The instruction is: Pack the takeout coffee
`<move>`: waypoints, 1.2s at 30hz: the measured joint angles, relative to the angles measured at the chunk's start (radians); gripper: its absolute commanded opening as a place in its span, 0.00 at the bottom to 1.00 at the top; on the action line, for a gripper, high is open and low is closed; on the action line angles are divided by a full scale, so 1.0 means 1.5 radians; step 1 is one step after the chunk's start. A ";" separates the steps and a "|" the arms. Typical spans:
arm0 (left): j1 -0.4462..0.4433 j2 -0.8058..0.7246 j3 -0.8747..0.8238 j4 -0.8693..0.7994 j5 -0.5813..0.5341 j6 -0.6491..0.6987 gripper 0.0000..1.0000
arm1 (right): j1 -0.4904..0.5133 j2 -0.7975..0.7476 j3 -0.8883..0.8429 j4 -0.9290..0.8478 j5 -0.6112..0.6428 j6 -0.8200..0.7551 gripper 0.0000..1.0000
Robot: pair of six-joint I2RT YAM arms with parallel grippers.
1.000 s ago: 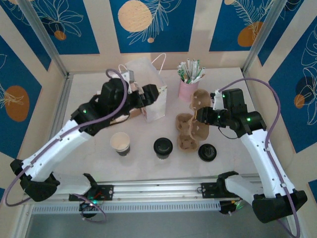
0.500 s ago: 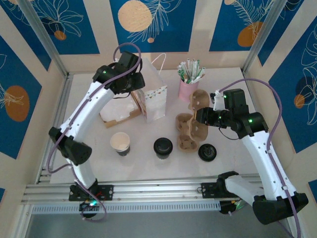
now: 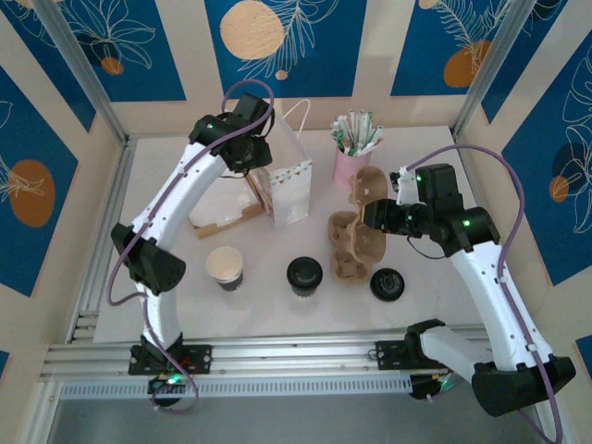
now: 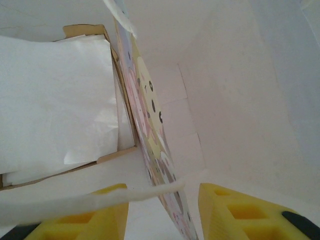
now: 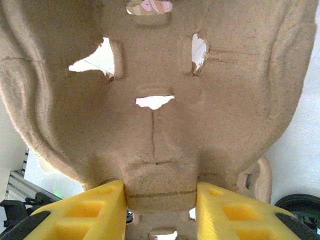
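Plainly, takeout coffee (image 3: 304,274) stands apart from the right hand (image 3: 363,218).

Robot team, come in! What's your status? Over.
Left gripper open, astride paper bag rim. Right gripper shut on pulp carrier. Takeout coffee on table, untouched. Nothing blocking it.

- A white tabletop (image 3: 259,314) is boxed in by beige walls (image 3: 157,118).
- Blue panels (image 3: 314,65) with leaf line-art and peach circles are set into them.
- Aluminium posts (image 3: 81,74) are fitted in the back corners, with a rail (image 3: 296,356) along the near edge.
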 measured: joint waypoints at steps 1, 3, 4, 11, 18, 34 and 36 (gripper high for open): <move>0.000 0.002 0.000 0.000 0.002 0.000 0.40 | 0.000 0.000 0.000 0.000 0.000 0.000 0.38; 0.000 0.007 0.000 0.000 0.006 -0.001 0.36 | 0.001 0.000 0.000 0.000 0.000 0.000 0.38; 0.001 0.009 0.000 0.000 0.011 -0.002 0.33 | 0.001 0.000 0.000 0.000 0.000 0.000 0.38; 0.001 0.018 0.008 -0.001 0.029 -0.001 0.09 | 0.004 0.001 0.003 0.000 0.000 0.000 0.38; 0.001 0.018 0.022 -0.009 0.051 0.000 0.00 | 0.007 0.008 0.020 -0.001 0.000 0.000 0.38; -0.079 -0.007 0.016 -0.085 0.040 -0.031 0.00 | 0.041 0.004 0.071 -0.031 0.001 0.010 0.38; -0.091 -0.030 -0.011 -0.083 0.040 -0.036 0.00 | 0.045 -0.001 0.079 -0.036 0.001 0.012 0.38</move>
